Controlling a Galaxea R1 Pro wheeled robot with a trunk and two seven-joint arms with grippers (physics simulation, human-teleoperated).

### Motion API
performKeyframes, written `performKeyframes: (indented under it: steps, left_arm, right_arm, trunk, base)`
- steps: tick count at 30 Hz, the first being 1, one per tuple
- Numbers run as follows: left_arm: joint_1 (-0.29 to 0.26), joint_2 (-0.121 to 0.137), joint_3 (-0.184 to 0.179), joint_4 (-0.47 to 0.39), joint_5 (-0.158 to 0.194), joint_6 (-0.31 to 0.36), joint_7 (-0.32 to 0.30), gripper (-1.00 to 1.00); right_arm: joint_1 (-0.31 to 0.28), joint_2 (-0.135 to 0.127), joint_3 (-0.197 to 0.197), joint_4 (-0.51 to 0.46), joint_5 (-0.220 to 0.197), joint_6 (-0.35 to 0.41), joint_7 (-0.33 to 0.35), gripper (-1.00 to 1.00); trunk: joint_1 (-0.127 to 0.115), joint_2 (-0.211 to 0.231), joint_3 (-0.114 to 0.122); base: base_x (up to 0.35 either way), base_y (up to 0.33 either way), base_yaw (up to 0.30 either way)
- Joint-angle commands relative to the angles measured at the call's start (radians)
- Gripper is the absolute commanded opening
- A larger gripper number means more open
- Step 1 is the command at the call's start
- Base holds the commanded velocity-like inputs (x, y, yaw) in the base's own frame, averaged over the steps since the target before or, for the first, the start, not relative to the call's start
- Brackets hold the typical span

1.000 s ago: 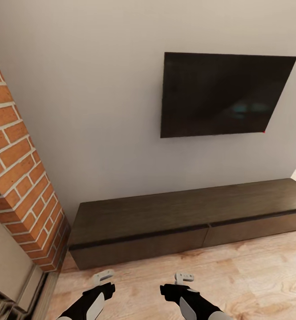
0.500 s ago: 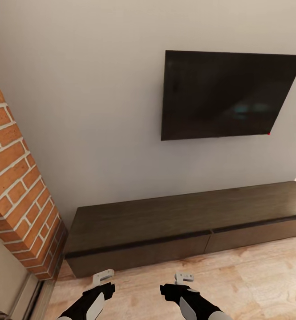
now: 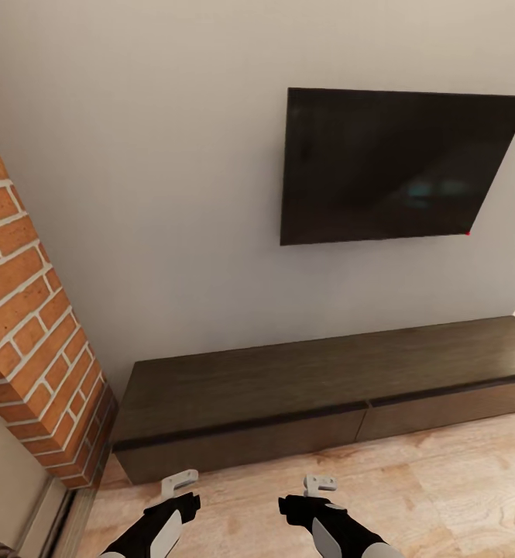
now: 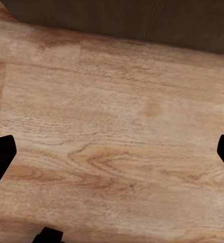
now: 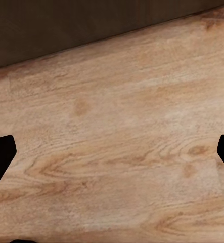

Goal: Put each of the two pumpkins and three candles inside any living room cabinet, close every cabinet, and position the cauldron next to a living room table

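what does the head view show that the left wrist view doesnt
Head view alone: the wall-mounted television, the brick column, the cabinet top and its two shut drawer fronts, plus both arms with the left gripper and right gripper. Left wrist view alone: a close look at the floor's wood grain between dark, spread fingertips. Both share the wooden floor and the cabinet's dark front.

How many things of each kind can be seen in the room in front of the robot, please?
Cabinet: 1
Drawer fronts: 2, left and right, both shut
Television: 1
Brick column: 1
Robot hands: 2, left hand and right hand, both open and empty
Total: 7
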Motion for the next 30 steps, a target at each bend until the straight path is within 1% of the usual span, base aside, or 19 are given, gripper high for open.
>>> performKeyframes:
  steps: [1, 9, 11, 14, 21, 30]
  left_arm:
    - [0.0, 0.0, 0.002, -0.002, 0.003, 0.006, 0.003, 1.0]
    - [0.0, 0.0, 0.001, -0.002, 0.003, 0.006, 0.003, 1.0]
    - [0.0, 0.0, 0.001, -0.002, 0.003, 0.006, 0.003, 1.0]
    - [0.0, 0.0, 0.002, -0.002, 0.003, 0.006, 0.003, 1.0]
    - [0.0, 0.0, 0.002, -0.002, 0.003, 0.006, 0.003, 1.0]
    - [0.0, 0.0, 0.002, -0.002, 0.003, 0.006, 0.003, 1.0]
  right_arm:
    - [0.0, 0.0, 0.005, -0.002, -0.01, 0.005, -0.002, 1.0]
    - [0.0, 0.0, 0.005, -0.002, -0.009, 0.005, -0.001, 1.0]
    - [0.0, 0.0, 0.005, -0.002, -0.009, 0.005, -0.001, 1.0]
    - [0.0, 0.0, 0.005, -0.002, -0.009, 0.005, -0.001, 1.0]
    - [0.0, -0.001, 0.005, -0.002, -0.009, 0.005, 0.002, 1.0]
    - [0.0, -0.001, 0.005, -0.003, -0.009, 0.005, 0.002, 1.0]
  trunk:
    - [0.0, 0.0, -0.001]
    - [0.0, 0.0, -0.001]
    - [0.0, 0.0, -0.001]
    - [0.0, 0.0, -0.001]
    - [0.0, 0.0, -0.001]
    - [0.0, 0.0, -0.001]
  base:
    - [0.0, 0.0, 0.0]
    - [0.0, 0.0, 0.002]
    - [0.0, 0.0, 0.133]
    - [0.058, 0.002, 0.231]
    - [0.177, 0.051, 0.277]
    - [0.021, 0.006, 0.262]
